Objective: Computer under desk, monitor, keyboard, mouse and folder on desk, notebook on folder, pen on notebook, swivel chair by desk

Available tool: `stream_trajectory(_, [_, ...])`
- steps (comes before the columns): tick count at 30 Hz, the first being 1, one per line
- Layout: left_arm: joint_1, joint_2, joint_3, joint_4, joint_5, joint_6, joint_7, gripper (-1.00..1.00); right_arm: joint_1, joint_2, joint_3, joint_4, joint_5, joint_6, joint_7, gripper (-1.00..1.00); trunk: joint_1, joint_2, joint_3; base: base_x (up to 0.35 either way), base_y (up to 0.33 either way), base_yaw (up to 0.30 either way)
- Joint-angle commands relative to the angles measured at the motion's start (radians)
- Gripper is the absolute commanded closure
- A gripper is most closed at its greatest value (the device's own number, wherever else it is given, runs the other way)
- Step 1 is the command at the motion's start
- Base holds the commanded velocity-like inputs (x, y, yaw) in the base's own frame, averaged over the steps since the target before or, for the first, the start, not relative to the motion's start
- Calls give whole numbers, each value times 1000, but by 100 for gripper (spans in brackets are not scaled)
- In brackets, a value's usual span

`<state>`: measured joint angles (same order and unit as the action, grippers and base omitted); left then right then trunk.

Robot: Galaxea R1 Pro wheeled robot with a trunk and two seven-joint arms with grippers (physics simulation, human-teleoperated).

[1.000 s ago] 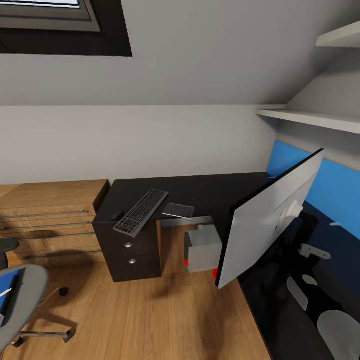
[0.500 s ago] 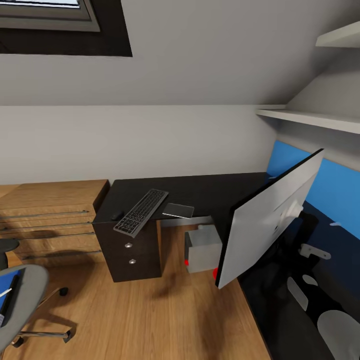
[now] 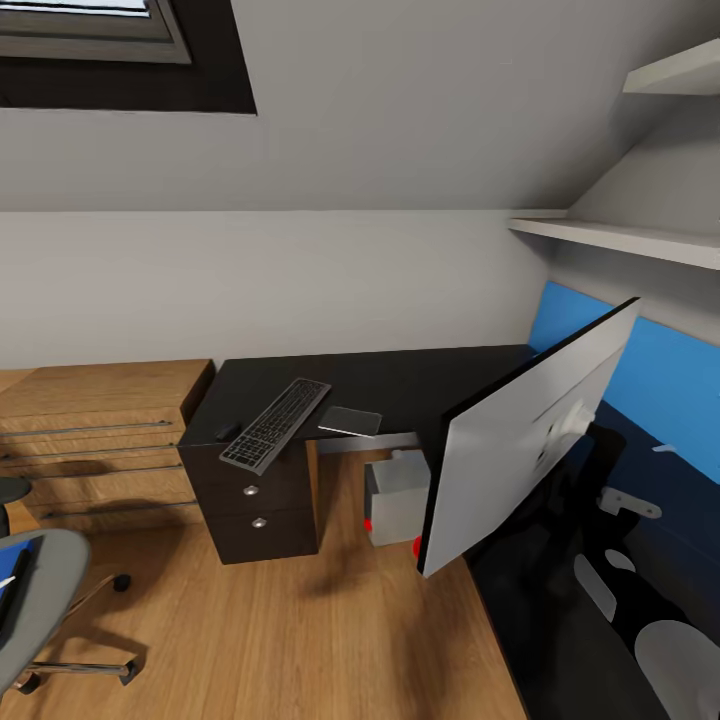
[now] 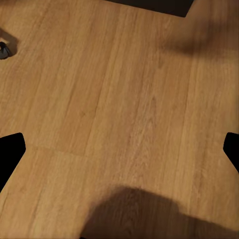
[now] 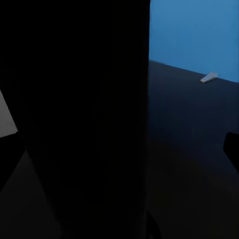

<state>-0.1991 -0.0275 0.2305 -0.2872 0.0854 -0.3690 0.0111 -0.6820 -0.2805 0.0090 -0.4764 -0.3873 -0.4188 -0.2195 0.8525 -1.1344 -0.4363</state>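
1. The monitor stands tilted on the black worktop, its pale back toward us.
2. The keyboard lies on the worktop's left end, with the mouse just beside it and the notebook on its other side.
3. The computer sits on the floor under the worktop.
4. The swivel chair stands well apart, carrying the folder.
5. The left fingers are spread open above the wooden floor; the right ones I cannot tell.

black desk, silver-grey keyboard with black keys, light grey computer, blue back panel
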Motion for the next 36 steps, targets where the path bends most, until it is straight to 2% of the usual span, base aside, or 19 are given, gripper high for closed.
stream_trajectory(1, [0, 0, -3, 0, 9, -3, 1, -100, -1, 0, 2, 0, -4, -3, -1, -100, 0, -1, -1, 0, -13, 0])
stream_trajectory(31, [0, 0, -3, 0, 9, -3, 1, -100, -1, 0, 2, 1, -4, -4, -1, -100, 0, -1, -1, 0, -2, 0])
stream_trajectory(32, [0, 0, -3, 0, 9, -3, 1, -100, -1, 0, 2, 1, -4, -4, -1, 100, 0, -1, -1, 0, 0, 0])
stream_trajectory(36, [0, 1, -3, 0, 9, -4, 1, -100, -1, 0, 2, 1, -4, -4, -1, 100, 0, -1, -1, 0, 0, 0])
